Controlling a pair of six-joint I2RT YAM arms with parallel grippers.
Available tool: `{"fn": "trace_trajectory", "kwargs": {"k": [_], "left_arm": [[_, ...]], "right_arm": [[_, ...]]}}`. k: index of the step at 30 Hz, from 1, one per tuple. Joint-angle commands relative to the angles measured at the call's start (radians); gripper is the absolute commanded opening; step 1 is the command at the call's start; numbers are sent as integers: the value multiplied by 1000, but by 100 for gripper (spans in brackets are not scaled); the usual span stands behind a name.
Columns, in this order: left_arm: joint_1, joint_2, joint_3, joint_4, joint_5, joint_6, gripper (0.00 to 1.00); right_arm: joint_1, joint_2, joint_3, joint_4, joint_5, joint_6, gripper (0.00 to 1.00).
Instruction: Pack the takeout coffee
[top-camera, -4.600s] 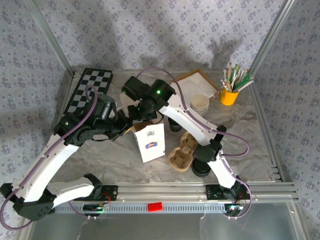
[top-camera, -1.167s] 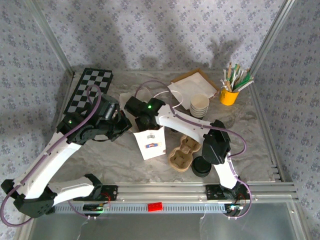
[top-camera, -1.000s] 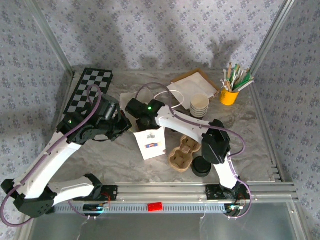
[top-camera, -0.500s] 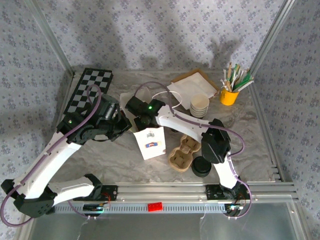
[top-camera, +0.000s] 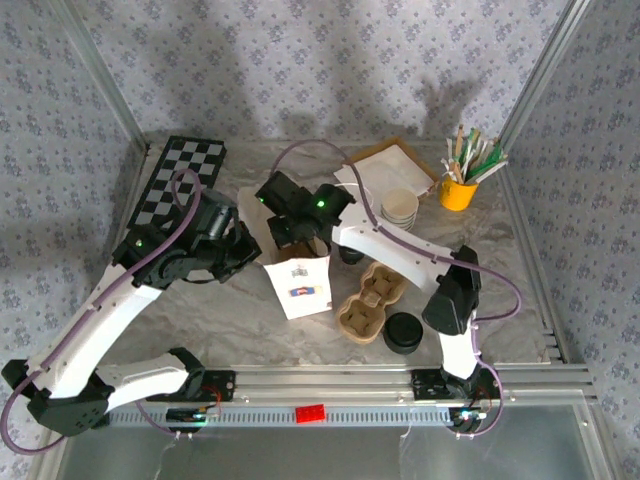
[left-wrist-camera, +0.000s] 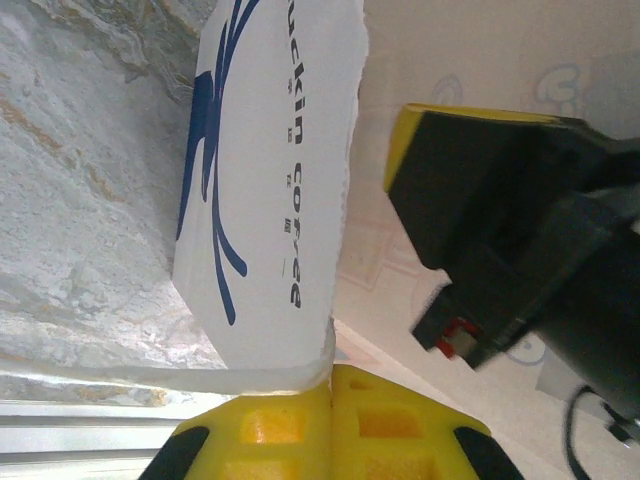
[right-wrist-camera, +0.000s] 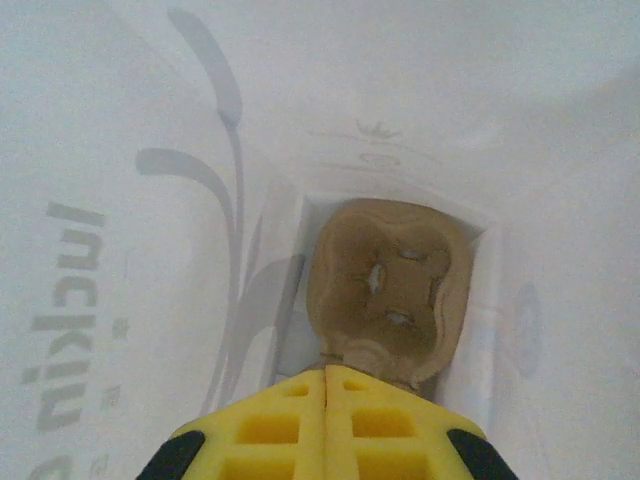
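A white paper bag (top-camera: 298, 284) with blue print stands upright mid-table. My left gripper (top-camera: 262, 256) is shut on its left rim; in the left wrist view the yellow fingertips (left-wrist-camera: 331, 372) pinch the bag's edge (left-wrist-camera: 270, 200). My right arm's wrist (top-camera: 300, 212) hangs over the bag's mouth, its fingers down inside. In the right wrist view a brown pulp cup carrier (right-wrist-camera: 388, 288) lies at the bag's bottom, with my right gripper (right-wrist-camera: 327, 372) shut above it. A second brown carrier (top-camera: 365, 305) lies on the table right of the bag.
A black lid (top-camera: 403, 333) sits near the front right. Stacked paper cups (top-camera: 400, 208), napkins (top-camera: 385, 165) and a yellow cup of stirrers (top-camera: 460, 188) stand at the back right. A checkerboard (top-camera: 180, 180) lies at the back left.
My right arm's wrist has come down over the bag's mouth, and its elbow has swung right. The left arm and the bag have stayed put.
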Motion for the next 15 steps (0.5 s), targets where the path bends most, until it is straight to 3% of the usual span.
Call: {"fn": "trace_trajectory", "kwargs": {"k": [1, 15], "left_arm": [[8, 7, 59, -39, -51, 42, 4], [33, 39, 75, -31, -70, 89, 3]], "right_arm": [[6, -47, 66, -91, -27, 5, 10], [-30, -44, 314, -223, -193, 35, 40]]}}
